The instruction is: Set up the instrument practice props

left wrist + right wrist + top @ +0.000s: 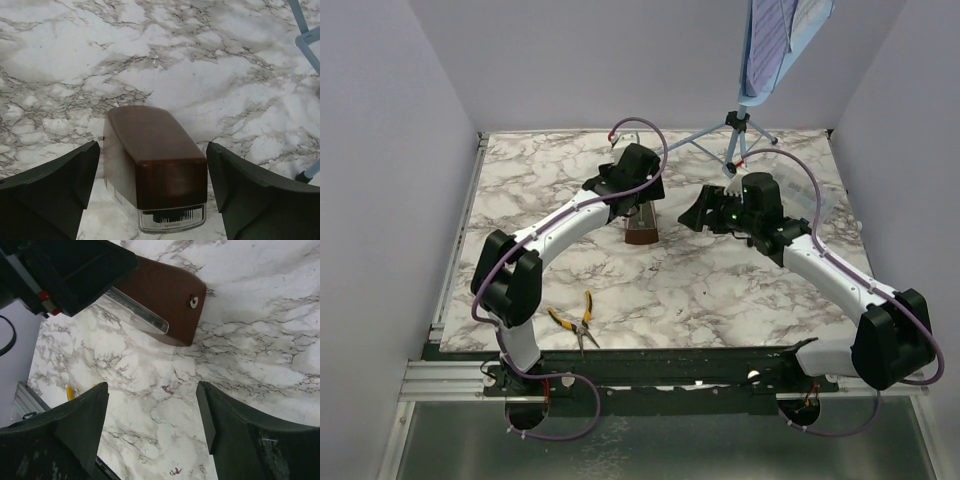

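Note:
The small brown metronome stands upright on the marble table, mid-back. My left gripper is open right over it. In the left wrist view the metronome sits between the two fingers with a gap on each side. My right gripper is open and empty, just right of the metronome, over bare marble; the metronome shows ahead of it. The light blue music stand stands at the back right, with the pale printed sheet on its desk.
Yellow-handled pliers lie near the front left edge. A clear plastic box sits at the right beside my right wrist. The stand's blue legs show at the right of the left wrist view. Grey walls close three sides.

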Robot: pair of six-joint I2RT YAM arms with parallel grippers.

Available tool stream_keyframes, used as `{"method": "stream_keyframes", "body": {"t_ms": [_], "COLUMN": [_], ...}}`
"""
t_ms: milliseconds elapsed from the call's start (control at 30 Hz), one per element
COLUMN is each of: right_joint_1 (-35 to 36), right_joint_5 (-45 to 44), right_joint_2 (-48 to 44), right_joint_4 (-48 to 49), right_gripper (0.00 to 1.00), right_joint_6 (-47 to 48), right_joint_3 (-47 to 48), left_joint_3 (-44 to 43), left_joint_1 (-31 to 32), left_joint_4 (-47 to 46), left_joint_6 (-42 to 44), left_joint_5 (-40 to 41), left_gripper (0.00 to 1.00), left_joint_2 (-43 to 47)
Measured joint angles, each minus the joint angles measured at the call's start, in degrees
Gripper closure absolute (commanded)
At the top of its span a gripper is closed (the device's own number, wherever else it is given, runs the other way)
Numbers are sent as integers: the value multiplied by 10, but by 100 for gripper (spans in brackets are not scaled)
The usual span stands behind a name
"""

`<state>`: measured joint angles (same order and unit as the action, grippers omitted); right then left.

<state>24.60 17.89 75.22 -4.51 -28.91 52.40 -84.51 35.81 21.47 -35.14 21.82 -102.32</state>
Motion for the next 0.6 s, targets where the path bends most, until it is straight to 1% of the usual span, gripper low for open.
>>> {"method": "stream_keyframes", "body": {"t_ms": [200,333,400,500,533,567,600], "right_joint_1": [11,18,36,82,101,118,135], "right_joint_5": [-32,-57,-79,-111,-123,-140,-159], "right_joint_2": [9,13,25,47,59,76,95], "right_joint_4": [-13,-16,-16,-5,-7,-11,-15], "right_gripper": [21,21,16,7,5,1,0], "right_joint_6": [3,2,-5,-14,-17,-19,-21], "right_joint_3": [-1,2,9,15,25,41,64], "left_joint_3": [7,23,32,47,54,60,69], "left_joint_1": [-3,-26,-50,-111,-140,-155,-173], "left_joint_4": [5,-14,-26,-43,-56,-61,-73], "left_joint_6": [35,66,76,87,92,94,100], "left_joint_5": [-47,-85,-98,-112,-112,-110,-106], "left_gripper": [1,1,1,1,1,1,1], "left_joint_2": [26,82,108,154,177,190,211]}}
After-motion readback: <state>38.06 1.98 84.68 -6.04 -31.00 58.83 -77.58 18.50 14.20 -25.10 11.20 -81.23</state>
